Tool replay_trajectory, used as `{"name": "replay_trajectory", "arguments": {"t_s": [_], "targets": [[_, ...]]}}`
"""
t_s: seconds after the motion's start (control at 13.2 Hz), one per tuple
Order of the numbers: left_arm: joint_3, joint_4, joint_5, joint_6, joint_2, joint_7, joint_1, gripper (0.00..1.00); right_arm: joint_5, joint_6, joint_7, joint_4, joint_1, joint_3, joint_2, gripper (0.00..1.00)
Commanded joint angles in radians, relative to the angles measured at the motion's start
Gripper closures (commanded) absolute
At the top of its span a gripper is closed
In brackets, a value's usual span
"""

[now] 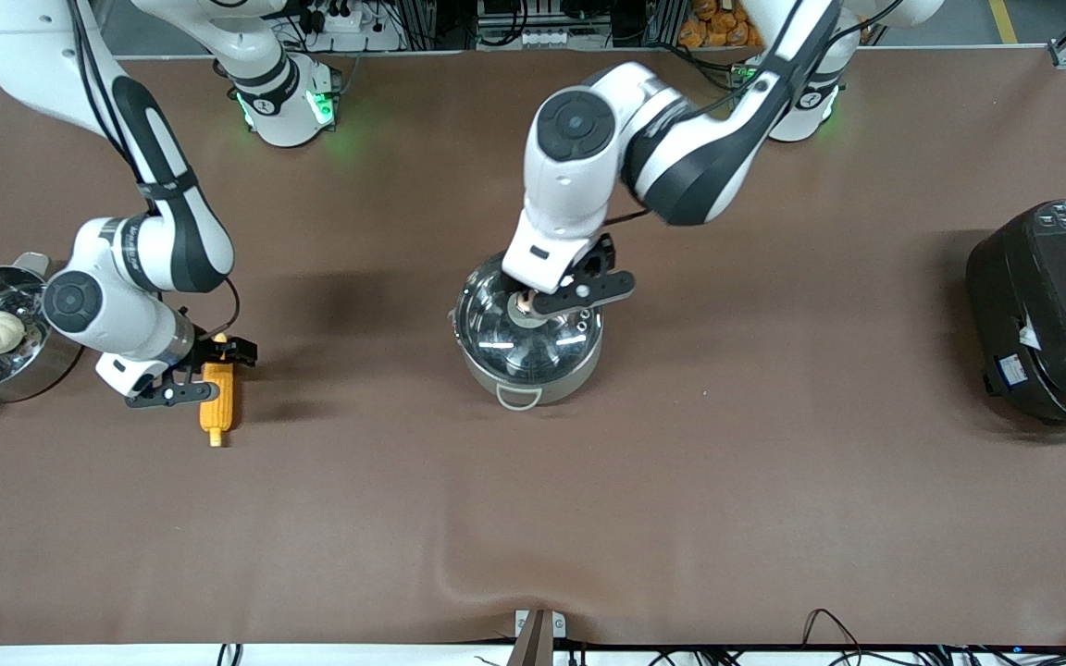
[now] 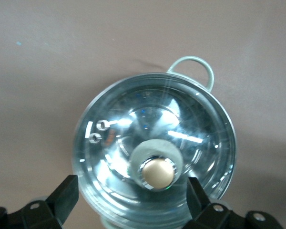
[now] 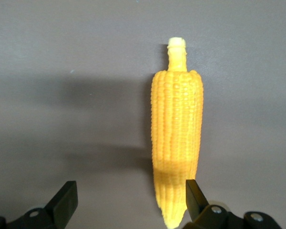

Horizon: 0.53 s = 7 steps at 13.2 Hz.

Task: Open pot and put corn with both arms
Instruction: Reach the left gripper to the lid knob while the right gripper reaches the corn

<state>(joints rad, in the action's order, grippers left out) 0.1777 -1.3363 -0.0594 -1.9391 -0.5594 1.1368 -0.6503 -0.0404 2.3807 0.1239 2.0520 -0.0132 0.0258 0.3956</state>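
My left gripper [image 1: 559, 289] hangs over the pot [image 1: 527, 333] at mid-table, jaws wide and holding nothing, straddling the copper knob [image 2: 157, 172] of the lid [image 2: 155, 148]. I should centre the knob between my fingers, sink lower, then close and lift straight up. My right gripper [image 1: 203, 372], equally wide and empty, hangs over the corn [image 3: 177, 138] lying near the right arm's end; one finger sits above the cob, so I should shift to straddle it first.

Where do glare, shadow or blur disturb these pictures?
Front view: bright streaks glare on the glass lid; soft arm shadows darken the table. Left wrist view: white reflections cross the lid around the knob, its near rim blurred. Right wrist view: a shadow band darkens the corn near its tapered tip.
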Motion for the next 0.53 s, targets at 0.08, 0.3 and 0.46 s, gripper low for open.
{"name": "replay_trajectory", "arguments": {"t_s": [0.08,0.3,0.46], "targets": [[-0.093,0.048,-0.026,-0.043,-0.085,0.087,-0.107,0.0,-0.024,-0.002,0.092,-0.042,0.039,0.0,0.029,0.0],[-0.116,0.043,-0.026,-0.031,-0.111,0.087,-0.146,0.0,-0.021,0.058,0.122,-0.042,0.058,-0.001,0.075,0.0],[-0.116,0.043,-0.026,-0.029,-0.12,0.087,-0.144,0.01,-0.01,0.08,0.122,-0.047,0.064,-0.001,0.097,0.0]]}}
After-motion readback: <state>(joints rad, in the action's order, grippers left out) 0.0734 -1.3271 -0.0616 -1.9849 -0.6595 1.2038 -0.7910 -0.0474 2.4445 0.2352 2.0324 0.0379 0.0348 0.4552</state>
